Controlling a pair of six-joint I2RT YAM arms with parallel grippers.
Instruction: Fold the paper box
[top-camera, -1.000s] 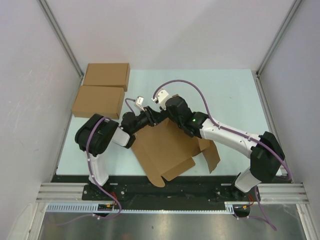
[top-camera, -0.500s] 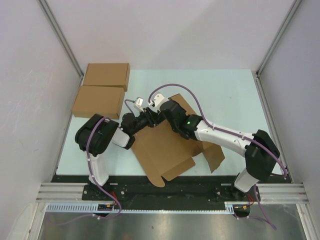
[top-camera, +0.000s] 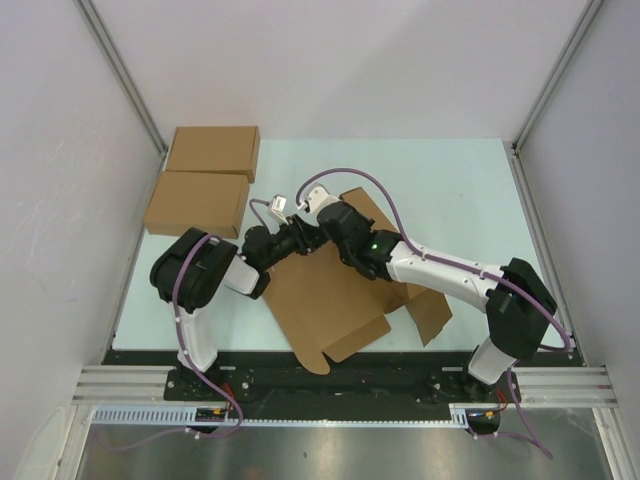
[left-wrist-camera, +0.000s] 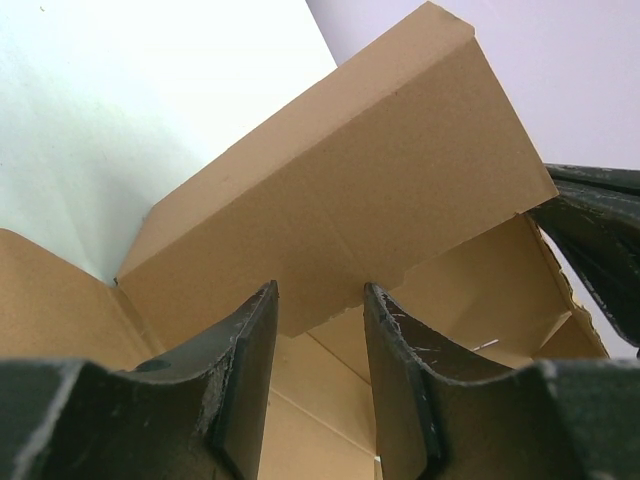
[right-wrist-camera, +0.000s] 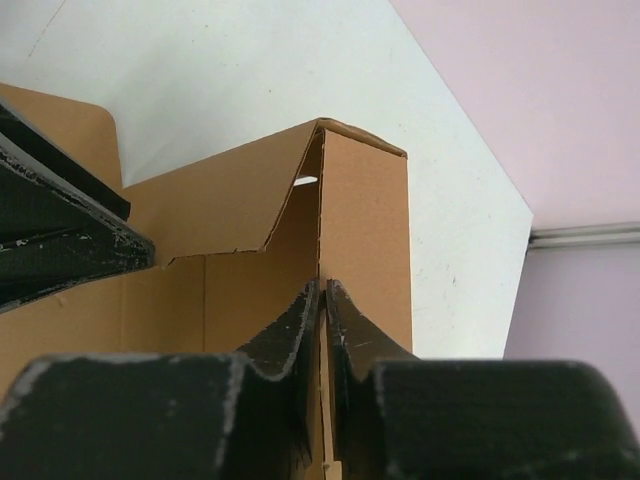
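Note:
The paper box (top-camera: 335, 300) is a brown cardboard sheet, partly folded, lying at the middle front of the table with flaps spread to the right. Both grippers meet at its far left corner. My right gripper (right-wrist-camera: 322, 285) is shut on the thin edge of an upright wall of the paper box (right-wrist-camera: 365, 230); from above the right gripper (top-camera: 322, 228) sits at that corner. My left gripper (left-wrist-camera: 320, 288) stands open, its fingers apart, with the lower edge of a raised panel of the paper box (left-wrist-camera: 340, 200) between the tips. In the top view the left gripper (top-camera: 303, 238) is just left of the right one.
Two made-up brown flat boxes lie at the back left, one (top-camera: 212, 150) behind the other (top-camera: 197, 202). White enclosure walls stand on both sides and at the back. The pale table (top-camera: 450, 190) stretches to the right of the arms.
My right arm has turned a little and its jaws have closed on the upright wall. A rear panel now shows beyond the right wrist. The left arm has held still.

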